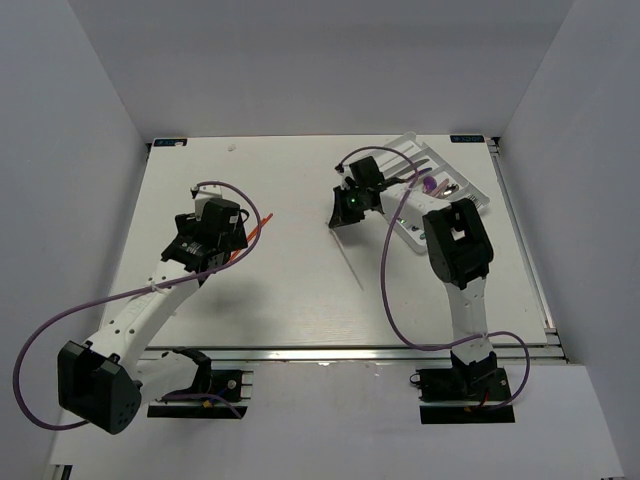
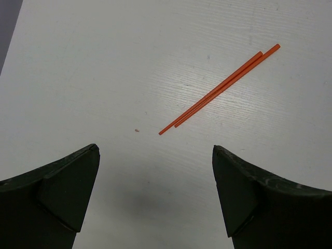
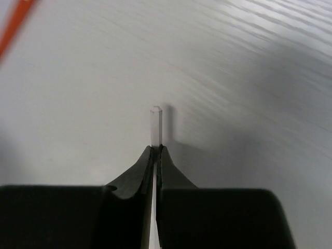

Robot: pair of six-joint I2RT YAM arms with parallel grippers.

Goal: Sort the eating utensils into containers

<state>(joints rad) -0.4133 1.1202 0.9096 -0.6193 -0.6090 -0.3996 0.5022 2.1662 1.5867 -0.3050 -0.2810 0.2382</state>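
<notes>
We see two arms of one build: white tubular links joined by black boxy motor housings. The left arm [image 1: 150,300] bears a large black angular joint block [image 1: 95,385] at the lower left of the top view. Thin purple cables [image 1: 384,280] loop off both arms. Black base plates [image 1: 470,395] sit along the bottom edge. A small green light [image 1: 353,201] glows above centre. The left gripper [image 2: 155,150] has matte dark wedge-shaped fingers [image 2: 67,187]; the right gripper [image 3: 155,148] has black fingers [image 3: 136,171] tapering to thin curved tips.
</notes>
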